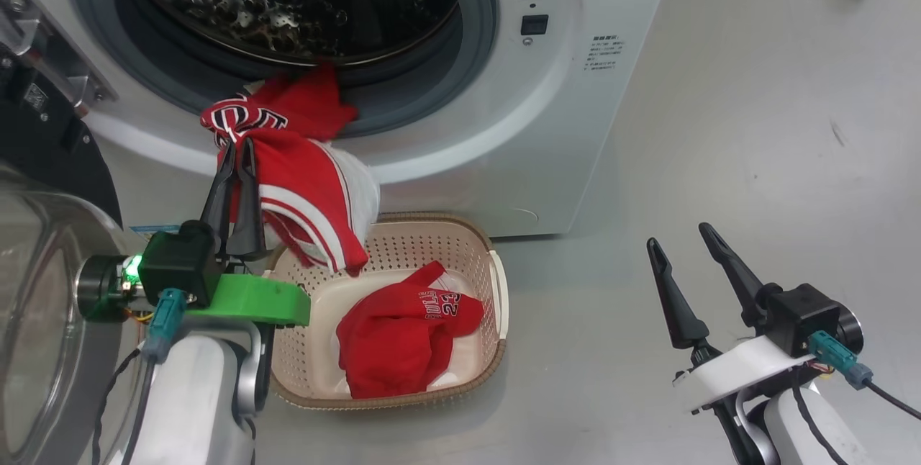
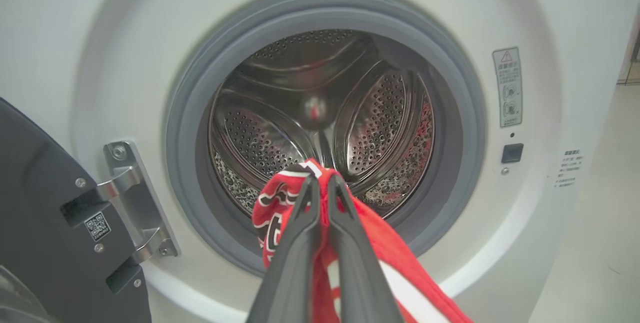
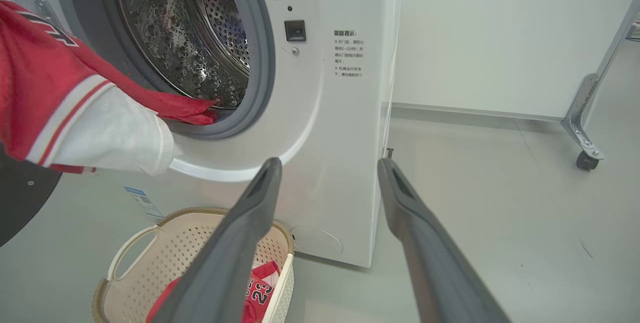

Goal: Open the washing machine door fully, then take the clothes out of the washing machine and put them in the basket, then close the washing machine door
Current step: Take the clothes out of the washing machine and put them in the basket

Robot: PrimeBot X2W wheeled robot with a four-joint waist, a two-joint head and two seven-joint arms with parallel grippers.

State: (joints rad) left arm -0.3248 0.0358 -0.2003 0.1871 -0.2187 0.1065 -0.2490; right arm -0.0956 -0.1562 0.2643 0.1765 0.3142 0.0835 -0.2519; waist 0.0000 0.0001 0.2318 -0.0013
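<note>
Risk noted: the red sports jersey with white panels hangs at left centre of the head view, its tail draped across the grey rubber gasket of the big white front-loading washing machine. In my judgement, a pull could drag that tail against the gasket lip and tug the cloth out of a narrow pinch. The hanging bulk sits above the upper-left rim of the small cream perforated plastic basket (not over its middle), so a release here may spill it onto the floor. The round black-rimmed glass door stands open at the left edge, close beside the left arm; a swing could knock it.

Left claw: closed, pinching the jersey near its lettering. Right claw: spread wide, empty, lower right, well apart from everything. A second red jersey lies inside the basket.
</note>
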